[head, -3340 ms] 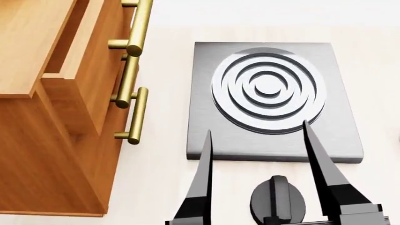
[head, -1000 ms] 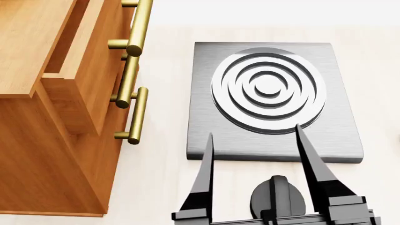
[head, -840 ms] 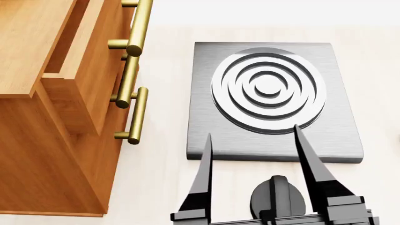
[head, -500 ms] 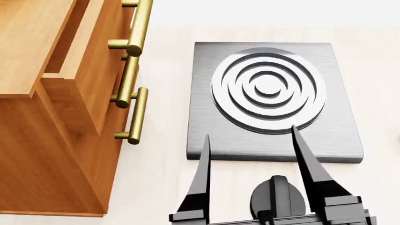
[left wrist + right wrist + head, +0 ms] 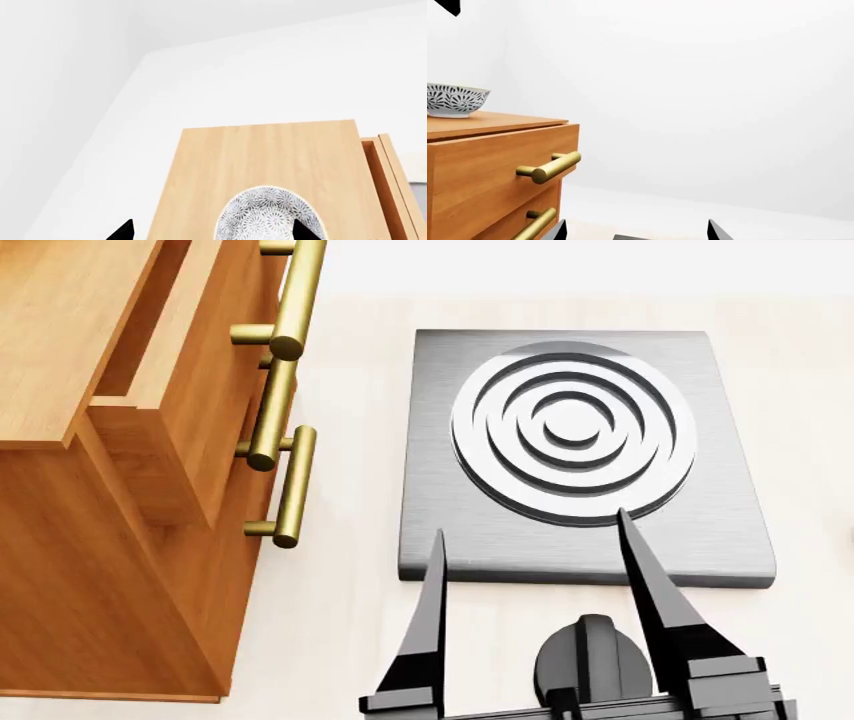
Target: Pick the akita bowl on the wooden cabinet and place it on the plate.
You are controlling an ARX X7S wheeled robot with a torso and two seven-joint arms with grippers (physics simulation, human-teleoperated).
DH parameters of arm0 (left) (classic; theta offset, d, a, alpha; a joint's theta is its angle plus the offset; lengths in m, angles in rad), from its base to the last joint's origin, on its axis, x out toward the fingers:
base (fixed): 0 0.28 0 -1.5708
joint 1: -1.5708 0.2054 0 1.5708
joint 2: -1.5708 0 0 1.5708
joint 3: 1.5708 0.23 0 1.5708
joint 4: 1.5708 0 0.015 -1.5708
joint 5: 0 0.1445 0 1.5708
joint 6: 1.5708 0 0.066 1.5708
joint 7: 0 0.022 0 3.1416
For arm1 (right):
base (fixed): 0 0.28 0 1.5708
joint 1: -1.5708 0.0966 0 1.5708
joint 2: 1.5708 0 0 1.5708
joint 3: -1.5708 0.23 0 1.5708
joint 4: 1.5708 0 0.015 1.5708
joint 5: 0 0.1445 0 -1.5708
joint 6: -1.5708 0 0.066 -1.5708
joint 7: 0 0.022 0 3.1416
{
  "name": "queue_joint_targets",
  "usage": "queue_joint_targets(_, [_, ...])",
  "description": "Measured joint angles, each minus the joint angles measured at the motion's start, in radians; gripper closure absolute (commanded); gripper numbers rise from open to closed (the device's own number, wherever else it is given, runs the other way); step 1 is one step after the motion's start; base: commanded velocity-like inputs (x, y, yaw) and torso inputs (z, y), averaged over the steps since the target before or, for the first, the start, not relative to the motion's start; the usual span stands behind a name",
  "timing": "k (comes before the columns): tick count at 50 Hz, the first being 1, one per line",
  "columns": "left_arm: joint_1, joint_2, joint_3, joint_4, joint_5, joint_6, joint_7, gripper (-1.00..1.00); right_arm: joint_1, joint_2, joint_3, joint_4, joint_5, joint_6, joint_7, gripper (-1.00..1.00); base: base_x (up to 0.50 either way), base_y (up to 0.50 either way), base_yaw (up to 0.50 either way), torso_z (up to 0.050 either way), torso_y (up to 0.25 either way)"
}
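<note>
Since the earlier head frames the right gripper [image 5: 527, 525] has narrowed: its right finger has crept inward while the left one barely shifted, and the jaws remain well apart and hold nothing.

At the left of the head view stands the wooden cabinet [image 5: 80, 540], orange-brown with a smooth grain, its upper drawer [image 5: 174, 410] pulled out a little and fitted with brass-coloured bar handles [image 5: 287, 485], round and glossy. To its right, on the pale counter [image 5: 334, 620], lies a brushed grey metal slab [image 5: 441, 500] with raised concentric rings [image 5: 574, 430]. Before it sits a dark round knob [image 5: 597, 660] between the two tapering black fingers [image 5: 427, 620].

The akita bowl [image 5: 268, 215] rests upright on the cabinet's flat top, round, white with a fine grey geometric pattern outside and mostly plain white inside. The left gripper [image 5: 210, 232] hangs above it, only its two black tips in sight, set wide with nothing between them.
</note>
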Motion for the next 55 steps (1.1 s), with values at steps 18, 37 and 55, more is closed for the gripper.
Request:
queue_joint_targets(18, [-0.004, 0.015, 0.156, -0.027, 0.0, 0.032, 0.117, -1.0, 0.002, 0.006, -0.004, -0.001, 0.004, 0.001, 0.009, -1.0, 0.0, 0.0, 0.0, 0.0, 0.0])
queue_joint_targets(37, [-0.004, 0.018, 0.167, -0.014, 0.056, -0.091, 0.195, -1.0, 0.002, 0.013, -0.006, -0.005, 0.006, -0.002, 0.02, -1.0, 0.0, 0.0, 0.0, 0.0, 0.0])
queue_joint_targets(55, [-0.004, 0.012, 0.077, -0.031, 0.049, -0.082, 0.111, -1.0, 0.005, 0.018, -0.009, 0.003, 0.012, -0.006, 0.026, -1.0, 0.0, 0.0, 0.0, 0.0, 0.0])
